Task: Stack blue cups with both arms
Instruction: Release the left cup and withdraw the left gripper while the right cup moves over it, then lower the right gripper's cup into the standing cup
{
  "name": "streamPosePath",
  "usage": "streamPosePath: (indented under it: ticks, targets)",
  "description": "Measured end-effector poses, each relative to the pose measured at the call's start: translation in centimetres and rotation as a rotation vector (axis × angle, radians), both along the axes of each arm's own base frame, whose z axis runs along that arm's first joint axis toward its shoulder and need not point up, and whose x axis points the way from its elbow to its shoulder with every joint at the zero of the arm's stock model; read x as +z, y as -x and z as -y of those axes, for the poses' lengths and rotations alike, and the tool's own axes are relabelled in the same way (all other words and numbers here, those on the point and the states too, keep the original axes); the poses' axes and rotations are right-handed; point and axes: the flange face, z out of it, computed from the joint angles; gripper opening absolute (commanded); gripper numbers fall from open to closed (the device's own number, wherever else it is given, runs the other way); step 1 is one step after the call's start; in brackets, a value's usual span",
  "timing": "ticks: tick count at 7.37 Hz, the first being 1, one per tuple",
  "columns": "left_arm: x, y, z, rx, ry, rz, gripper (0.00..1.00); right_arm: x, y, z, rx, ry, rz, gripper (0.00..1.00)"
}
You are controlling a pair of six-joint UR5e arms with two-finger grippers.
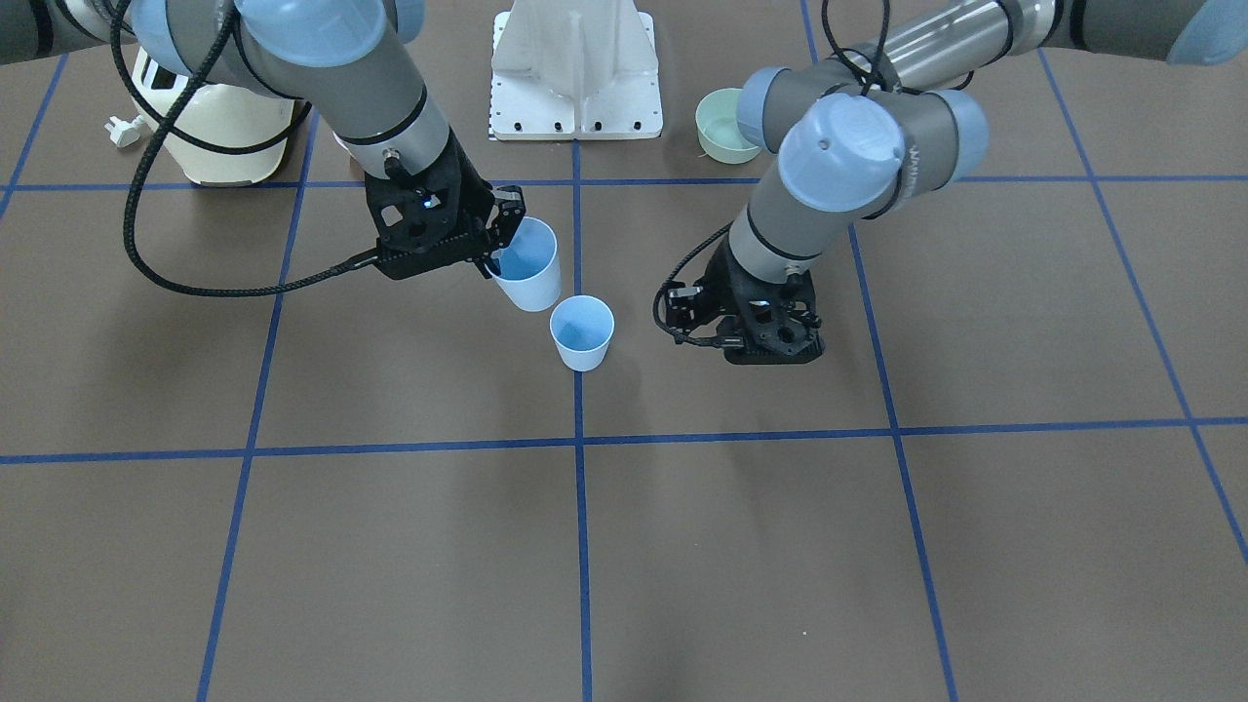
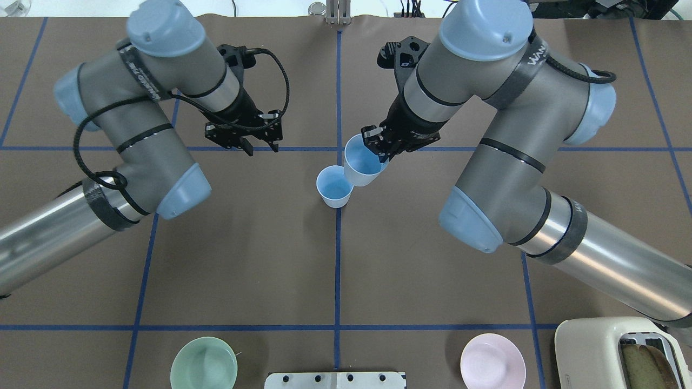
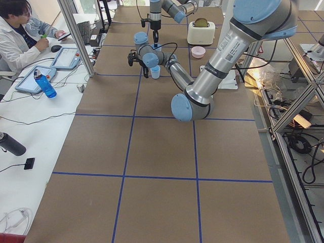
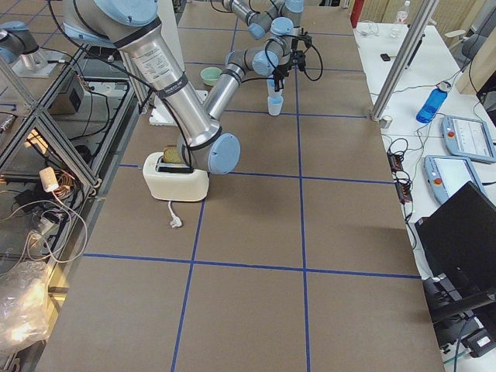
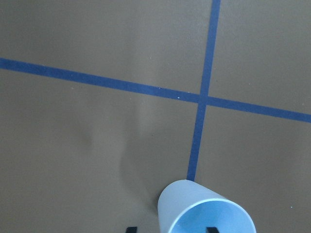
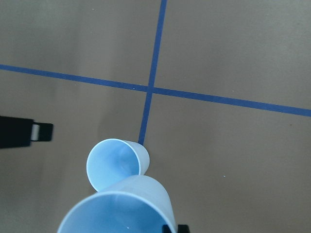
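Observation:
One blue cup (image 2: pixel 335 187) stands upright on the table on a blue tape line; it also shows in the front-facing view (image 1: pixel 582 333). My right gripper (image 2: pixel 378 153) is shut on the rim of the second blue cup (image 2: pixel 359 168). It holds that cup tilted, just beyond and above the standing one; in the right wrist view the held cup (image 6: pixel 121 208) overlaps the standing cup (image 6: pixel 116 162). My left gripper (image 2: pixel 261 147) is open and empty, to the left of both cups. A cup (image 5: pixel 204 216) shows at the bottom edge of the left wrist view.
A green bowl (image 2: pixel 204 363), a pink bowl (image 2: pixel 492 361) and a cream toaster (image 2: pixel 616 351) with bread sit at the near edge, beside the white base column (image 2: pixel 335 380). Blue tape lines cross the brown table (image 2: pixel 243 243).

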Motion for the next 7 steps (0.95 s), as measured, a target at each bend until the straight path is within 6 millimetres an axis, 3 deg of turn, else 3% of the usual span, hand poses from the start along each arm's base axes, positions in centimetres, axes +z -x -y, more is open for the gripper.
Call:
streamPosePath:
  ticks: [3, 4, 7]
  targets:
    - [5.1, 7.1, 2.8, 0.046, -0.063, 0.002, 0.57, -2.2, 4.9, 2.4, 0.007, -0.006, -0.048, 0.07]
    - [6.4, 8.7, 3.4, 0.053, -0.076, 0.005, 0.57, -2.2, 5.7, 2.7, 0.004, -0.009, -0.061, 0.07]
    - [8.0, 10.1, 3.8, 0.061, -0.086, 0.013, 0.57, -1.5, 7.2, 2.2, -0.012, -0.013, -0.083, 0.07]
